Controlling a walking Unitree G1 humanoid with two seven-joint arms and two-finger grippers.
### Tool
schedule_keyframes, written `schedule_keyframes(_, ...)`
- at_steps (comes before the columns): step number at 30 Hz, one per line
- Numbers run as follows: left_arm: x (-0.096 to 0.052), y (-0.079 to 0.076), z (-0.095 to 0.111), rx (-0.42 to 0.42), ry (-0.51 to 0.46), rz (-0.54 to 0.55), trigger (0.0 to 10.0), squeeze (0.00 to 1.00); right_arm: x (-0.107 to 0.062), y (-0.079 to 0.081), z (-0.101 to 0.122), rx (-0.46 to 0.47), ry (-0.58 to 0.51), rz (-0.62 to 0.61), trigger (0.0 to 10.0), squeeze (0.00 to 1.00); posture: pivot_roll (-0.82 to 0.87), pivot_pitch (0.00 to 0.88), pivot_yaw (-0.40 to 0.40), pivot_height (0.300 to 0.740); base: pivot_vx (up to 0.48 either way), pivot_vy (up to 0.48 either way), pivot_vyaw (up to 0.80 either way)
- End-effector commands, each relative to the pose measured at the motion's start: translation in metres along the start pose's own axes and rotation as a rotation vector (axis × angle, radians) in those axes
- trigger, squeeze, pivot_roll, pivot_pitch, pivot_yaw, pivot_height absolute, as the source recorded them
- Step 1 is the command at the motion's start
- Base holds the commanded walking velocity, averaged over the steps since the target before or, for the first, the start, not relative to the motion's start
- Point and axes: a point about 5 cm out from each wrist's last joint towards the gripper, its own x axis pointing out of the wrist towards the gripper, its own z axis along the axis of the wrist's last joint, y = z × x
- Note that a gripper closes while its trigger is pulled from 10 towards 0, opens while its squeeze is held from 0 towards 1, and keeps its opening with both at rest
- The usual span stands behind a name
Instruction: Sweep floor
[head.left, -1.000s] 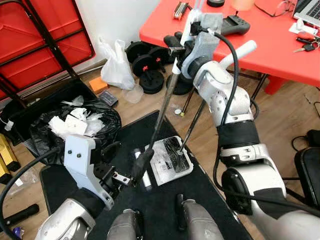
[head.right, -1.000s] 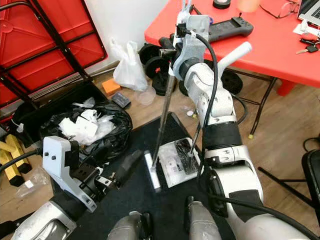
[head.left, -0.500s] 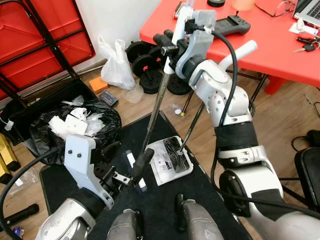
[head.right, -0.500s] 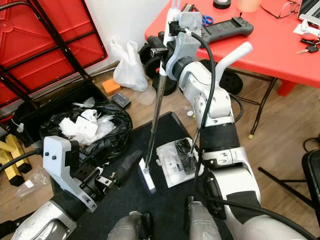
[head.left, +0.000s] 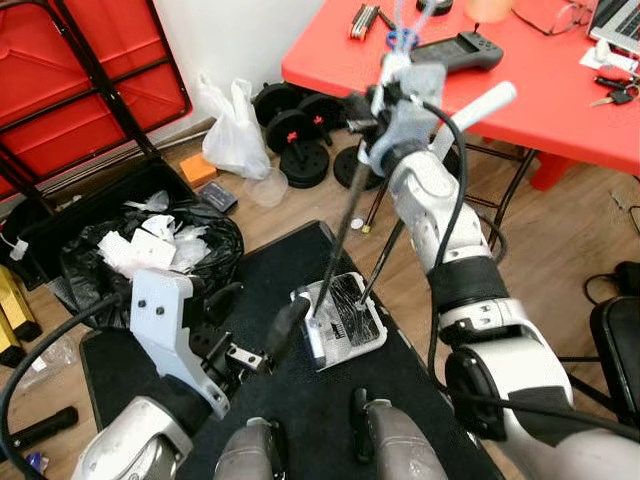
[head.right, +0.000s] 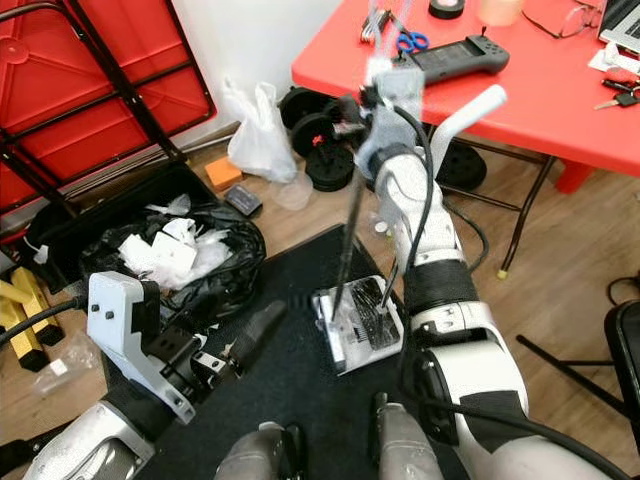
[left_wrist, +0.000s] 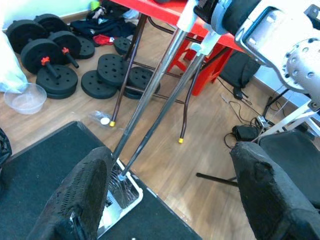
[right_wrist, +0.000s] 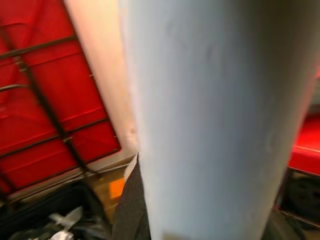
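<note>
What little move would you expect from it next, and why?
Probably a short pull of the broom over the dustpan. The right claw holds the handle near its top, and the head sits at the pan's edge on the black mat.

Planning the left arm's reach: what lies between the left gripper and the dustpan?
In the left eye view, bare black mat separates the left gripper from the dustpan; the broom head sits at its near edge.

- Broom handle (head.left: 338, 240): polished metal, glossy.
- Floor (head.left: 560, 230): wood boards, smooth.
- Mat (head.left: 300, 400): black, matt.
- Tabletop (head.left: 520, 90): red, smooth.
- Fingers (left_wrist: 80, 200): black, rough-textured.
</note>
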Motion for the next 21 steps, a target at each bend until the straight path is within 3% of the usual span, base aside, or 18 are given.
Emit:
schedule_keyframes(1, -0.003, -0.002, -0.001, -0.002, 0.012, 0.026, 10.0, 0.00, -0.003, -0.001, -0.010, -0.029, 0.024, -0.016, 10.0, 0.00, 0.02, 0.291, -0.015, 0.740, 0.000, 0.000, 0.00)
schedule_keyframes(6, -0.005, -0.002, -0.001, -0.004, 0.019, 0.024, 10.0, 0.00, 0.001, -0.007, 0.003, -0.100, -0.011, -0.057, 10.0, 0.00, 0.01, 0.294, -0.007, 0.740, 0.000, 0.000, 0.00)
schedule_keyframes(14, -0.004, 0.000, -0.002, -0.004, 0.022, 0.022, 10.0, 0.00, 0.009, -0.012, 0.022, -0.140, -0.083, -0.082, 10.0, 0.00, 0.01, 0.276, -0.007, 0.740, 0.000, 0.000, 0.00)
schedule_keyframes(16, -0.003, 0.000, -0.003, -0.004, 0.021, 0.022, 10.0, 0.00, 0.014, -0.007, 0.038, -0.149, -0.129, -0.074, 10.0, 0.00, 0.00, 0.269, -0.009, 0.740, 0.000, 0.000, 0.00)
schedule_keyframes(21, -0.002, 0.000, -0.003, -0.004, 0.019, 0.021, 10.0, 0.00, 0.017, 0.003, 0.045, -0.117, -0.143, -0.030, 10.0, 0.00, 0.00, 0.267, -0.012, 0.740, 0.000, 0.000, 0.00)
